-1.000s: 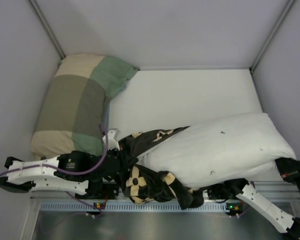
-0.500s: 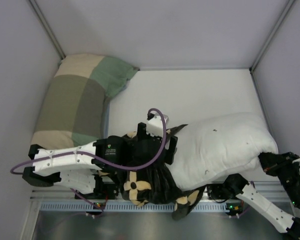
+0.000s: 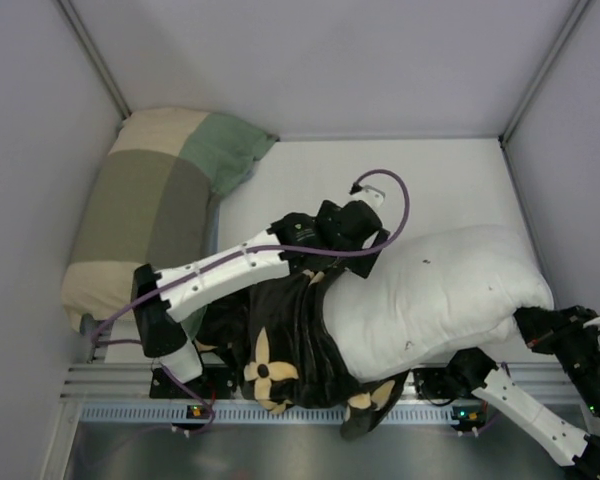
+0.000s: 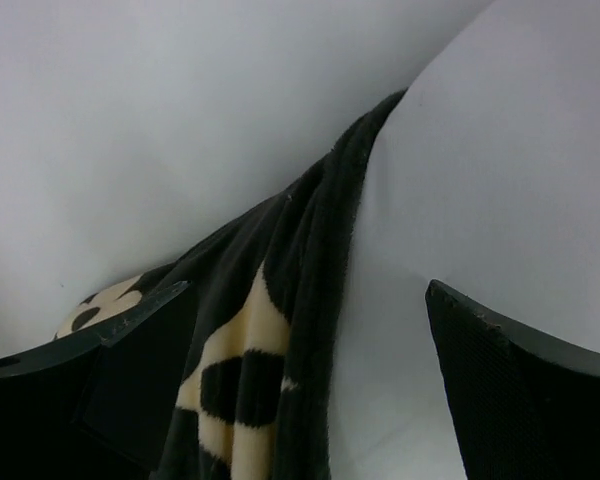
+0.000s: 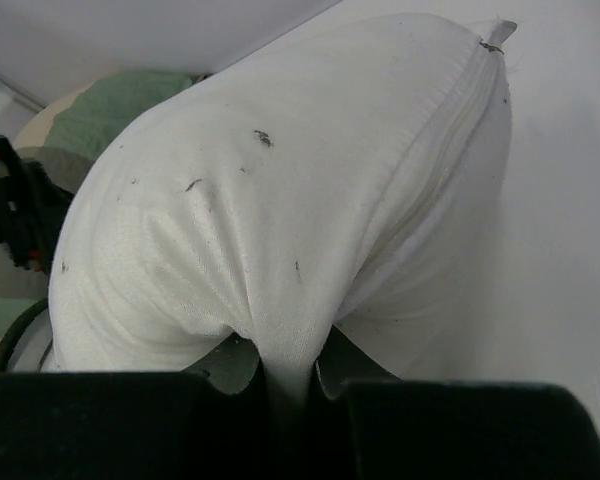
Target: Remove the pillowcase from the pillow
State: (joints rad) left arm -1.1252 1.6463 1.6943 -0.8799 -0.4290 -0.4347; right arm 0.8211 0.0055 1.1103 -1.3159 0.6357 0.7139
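**Pillow mostly bare, case bunched on its left end**

- The pillow (image 3: 445,290) lies across the near right part of the table (image 3: 380,180), long side running left to right. Its white fabric is exposed over most of its length and carries a few small dark specks.
- The pillowcase (image 3: 290,340) is black with cream flower motifs. It sits crumpled over the pillow's left end, at the table's near edge between the two arm bases. A lower fold hangs over the front rail.
- In the left wrist view, the case's dark edge (image 4: 320,250) runs diagonally across the white pillow (image 4: 500,180).
- The left gripper (image 4: 305,290) is stretched forward over the boundary of case and pillow. Its jaws stand wide apart and hold nothing, with one finger on each side of the case's edge. The overhead view does not show whether the fingertips touch the fabric.
- A purple cable (image 3: 400,200) loops above the left wrist.
- The right gripper (image 5: 280,375) is at the pillow's near right end. Its jaws are closed narrow on a pinched fold of the white fabric, which is drawn down into a peak between the fingers.
- A green and beige checked pillow (image 3: 150,210) rests in the far left corner, apart from both grippers.
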